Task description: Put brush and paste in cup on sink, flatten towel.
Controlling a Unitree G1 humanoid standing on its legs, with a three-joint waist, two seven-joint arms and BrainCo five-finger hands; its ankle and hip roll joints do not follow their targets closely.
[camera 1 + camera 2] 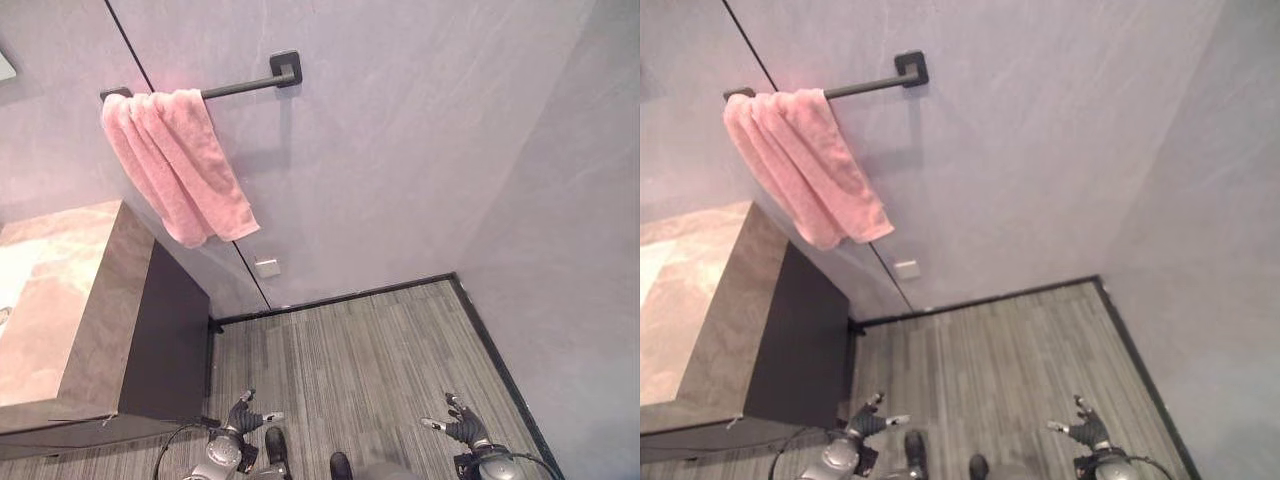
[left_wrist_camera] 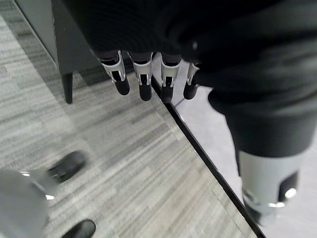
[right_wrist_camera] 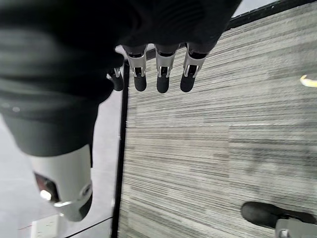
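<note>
Your view looks at a grey wall. The pink towel (image 1: pixel 175 165) hangs bunched at the left end of a black rail (image 1: pixel 245 85) fixed to the wall, folds gathered together, its lower end hanging down just right of the counter's corner. The right part of the rail is bare.

At your left is the stone-topped counter (image 1: pixel 60 310), with a dark cabinet side below it. A small pale socket plate (image 1: pixel 267 267) sits low on the wall, under the towel. Grey striped floor (image 1: pixel 360 350) runs to a black skirting along the wall base.

Your left hand (image 1: pixel 243 418) hangs low near the cabinet; its own wrist view shows fingers (image 2: pixel 141 82) straight and relaxed over the floor, holding nothing. Your right hand (image 1: pixel 460 425) hangs low on the other side, well apart from the left, fingers (image 3: pixel 161 74) likewise extended and empty above the floor.
</note>
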